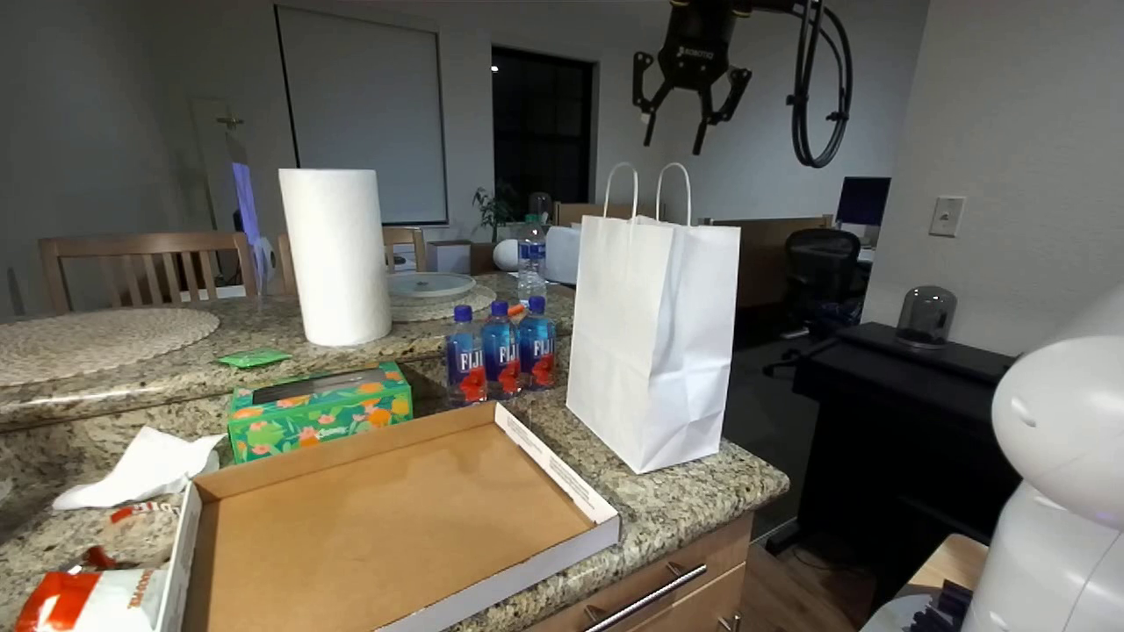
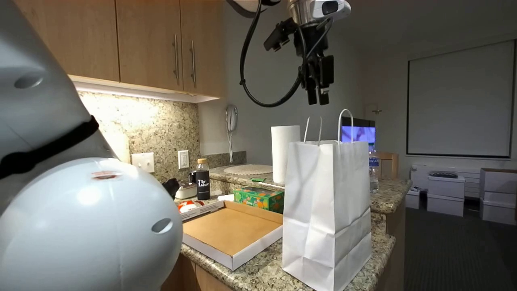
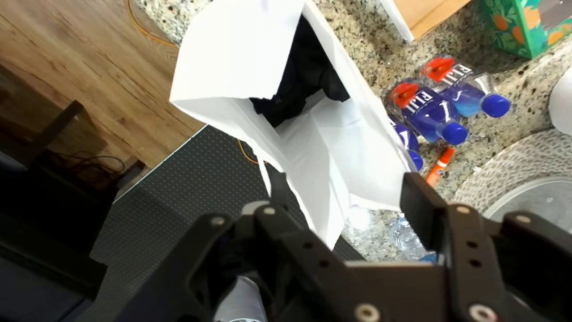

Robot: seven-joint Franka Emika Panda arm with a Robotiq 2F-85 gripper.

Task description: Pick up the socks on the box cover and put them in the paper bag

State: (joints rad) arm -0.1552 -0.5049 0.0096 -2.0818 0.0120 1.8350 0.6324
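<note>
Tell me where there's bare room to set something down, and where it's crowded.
The floor of the box cover looks bare in both exterior views. So does a narrower strip of counter between it and the paper bag. Along the raised ledge it is crowded: the tissue box and three blue-capped bottles stand close to the box cover.

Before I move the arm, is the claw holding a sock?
No. In the wrist view the claw stands open with nothing gripped, and black socks lie inside the paper bag.
</note>
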